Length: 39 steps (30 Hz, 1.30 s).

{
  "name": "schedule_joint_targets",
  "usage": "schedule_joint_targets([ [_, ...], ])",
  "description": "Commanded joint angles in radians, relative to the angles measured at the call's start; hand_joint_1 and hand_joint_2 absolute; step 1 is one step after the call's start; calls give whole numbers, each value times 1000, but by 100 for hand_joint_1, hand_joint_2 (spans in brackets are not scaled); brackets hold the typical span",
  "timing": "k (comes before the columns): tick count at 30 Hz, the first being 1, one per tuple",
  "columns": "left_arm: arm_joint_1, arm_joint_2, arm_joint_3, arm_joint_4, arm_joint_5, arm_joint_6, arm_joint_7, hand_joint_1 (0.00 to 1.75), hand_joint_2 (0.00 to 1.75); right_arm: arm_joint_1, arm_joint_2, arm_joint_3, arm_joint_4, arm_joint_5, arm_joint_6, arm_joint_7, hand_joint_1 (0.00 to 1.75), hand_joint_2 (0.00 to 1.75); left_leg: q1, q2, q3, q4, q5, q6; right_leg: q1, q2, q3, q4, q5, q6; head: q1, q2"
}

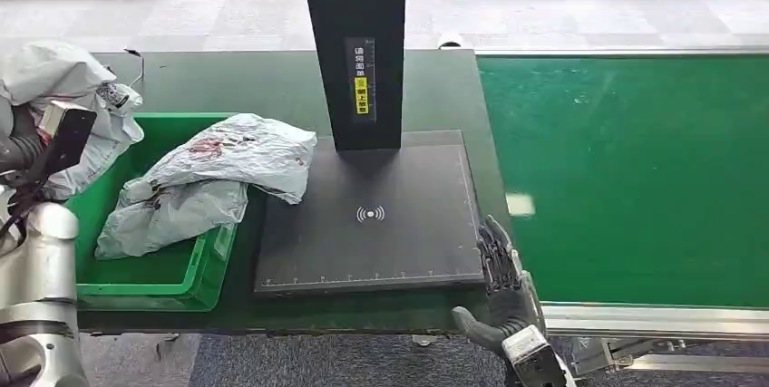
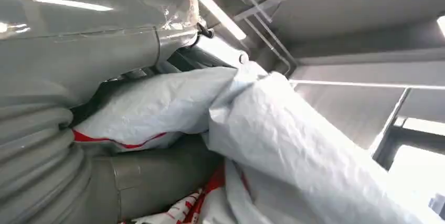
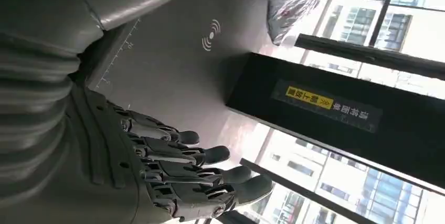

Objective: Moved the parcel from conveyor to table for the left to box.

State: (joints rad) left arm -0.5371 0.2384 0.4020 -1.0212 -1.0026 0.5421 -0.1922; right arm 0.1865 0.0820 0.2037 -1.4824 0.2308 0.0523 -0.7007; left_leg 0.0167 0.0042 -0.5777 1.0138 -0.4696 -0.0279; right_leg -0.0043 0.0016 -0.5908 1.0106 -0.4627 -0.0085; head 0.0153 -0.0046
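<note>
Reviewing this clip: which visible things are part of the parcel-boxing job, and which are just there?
Part of the job:
- grey parcel gripped by the left hand
- green box, two bagged parcels in it
- green conveyor
- right hand, holding nothing, at the pad's corner

Just there:
- black scanner pad
- black post with a yellow label
- dark table

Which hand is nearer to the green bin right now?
Left. The left hand is raised beside the green bin's left side, holding a grey parcel. The right hand sits open at the black scanner pad's front right corner, the pad between it and the bin.
</note>
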Motion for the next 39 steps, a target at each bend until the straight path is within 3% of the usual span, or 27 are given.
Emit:
schedule_joint_targets([
  [1,191,-84,147,-79,117,-16,-109,175,175,-16,18,-8,64,20,-7,3,0,175,-2,4,7,-6,0,2,-2,5,5,-4,1,1,0,0],
  [6,280,-137,126,-182,112,-26,-114,175,175,12,29,-45,49,41,-10,3,0,175,-1,0,4,-3,-1,1,-1,1,3,-3,-1,1,0,0],
  [7,271,-135,108,-161,139,-124,-95,7,175,22,40,-70,47,61,-41,3,0,175,-1,0,2,-2,-1,1,-1,1,1,-2,-1,1,0,0],
  [8,241,-133,99,-134,124,-108,-86,0,175,37,34,-79,31,58,-37,3,0,175,-1,-1,3,-3,-1,1,-1,0,2,-3,-1,1,0,0],
  [9,226,-130,99,-110,114,-72,-73,0,0,42,32,-85,25,59,-30,3,0,175,-1,-3,4,-3,0,1,-1,-2,4,-4,-1,1,0,0],
  [16,264,-168,94,-224,154,-59,-76,0,0,38,28,-96,33,59,-38,3,0,175,-1,-2,3,-3,-1,2,-1,-2,2,-3,-1,2,0,0],
  [18,316,-231,71,-357,141,-100,-83,0,0,75,53,-123,-24,62,-55,3,0,175,-1,-1,2,-2,-1,1,-1,-2,2,-3,-1,2,0,0],
  [23,430,-307,-96,-564,79,-139,-53,0,0,105,85,-172,-65,89,-17,3,0,175,-1,-4,2,-1,-2,1,-1,-4,2,-2,-3,2,0,0],
  [32,426,-286,-156,-548,21,-181,1,0,0,91,86,-174,-61,87,-14,3,0,175,-2,-3,3,-2,-2,3,-1,-3,3,-3,-2,2,0,0],
  [39,527,-299,-241,-657,-102,-250,52,0,0,84,69,-154,-51,78,-23,3,0,175,-3,0,4,-2,-3,3,-1,0,3,-3,-2,3,0,0],
])
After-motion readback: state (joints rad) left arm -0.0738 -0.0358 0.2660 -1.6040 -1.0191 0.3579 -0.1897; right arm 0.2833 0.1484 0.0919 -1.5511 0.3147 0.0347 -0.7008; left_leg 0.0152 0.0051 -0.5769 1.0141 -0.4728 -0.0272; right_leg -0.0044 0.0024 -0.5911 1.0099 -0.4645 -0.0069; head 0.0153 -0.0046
